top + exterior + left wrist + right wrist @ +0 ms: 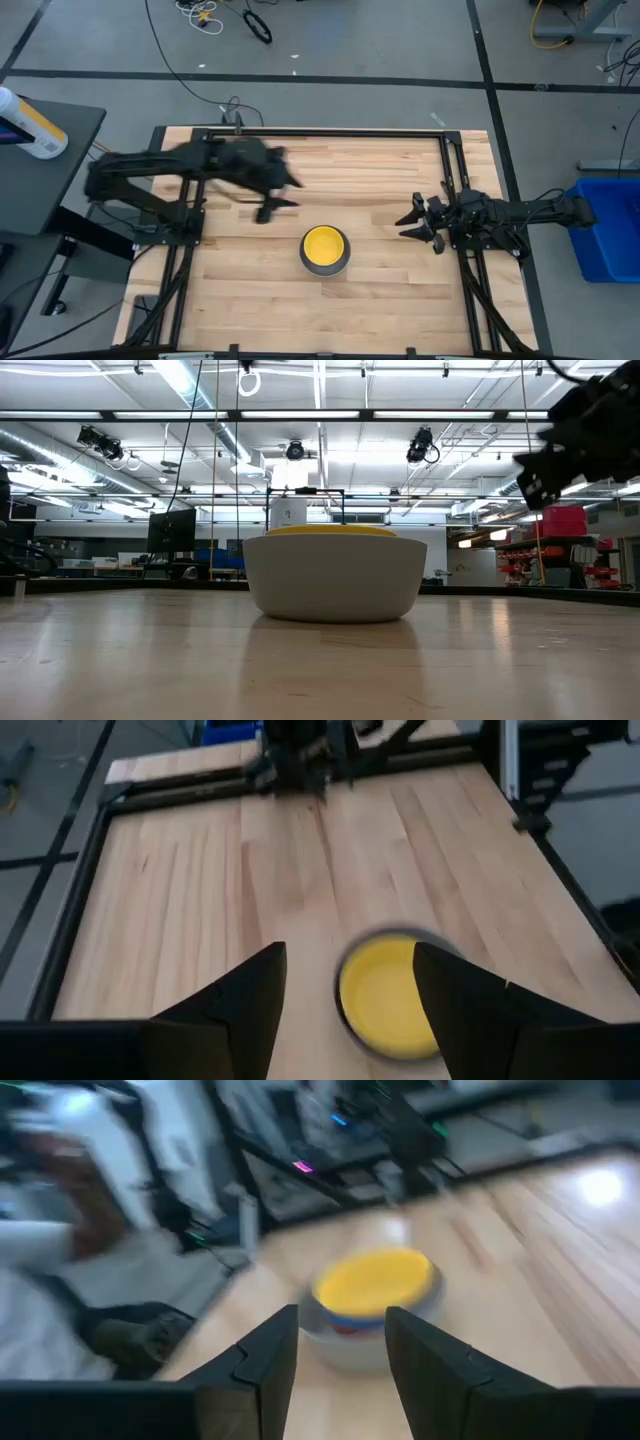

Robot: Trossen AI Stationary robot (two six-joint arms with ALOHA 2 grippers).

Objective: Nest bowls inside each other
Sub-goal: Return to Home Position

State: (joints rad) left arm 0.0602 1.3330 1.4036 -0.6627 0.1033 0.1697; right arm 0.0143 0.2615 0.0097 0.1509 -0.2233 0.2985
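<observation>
high / stack (325,252): sitting mid-desk (380,300), between the two arms, touching neither.
high / contents: yellow bowl (324,243) is lying innermost, grey bowl (328,268) is wrapping the outside.
high / left claw (272,207): hanging above the desk near the stack, carrying nothing.
high / right claw (405,225): hanging at the desk's right edge, fingers spread, empty.
low / grey bowl: sitting flat on the desk. Only the yellow rim is showing above its wall, so I'm judging the nest fully seated.
left wrist / left claw: fingers splayed, gripping nothing, with the yellow bowl below them.
right wrist / right claw: released, with the stack ahead of it. A blue rim (385,1318) and a red rim (345,1328) are peeking out under the yellow.
why: I'm reading the nesting as done. Nothing is needing a grip, so both claws are hanging clear.
</observation>
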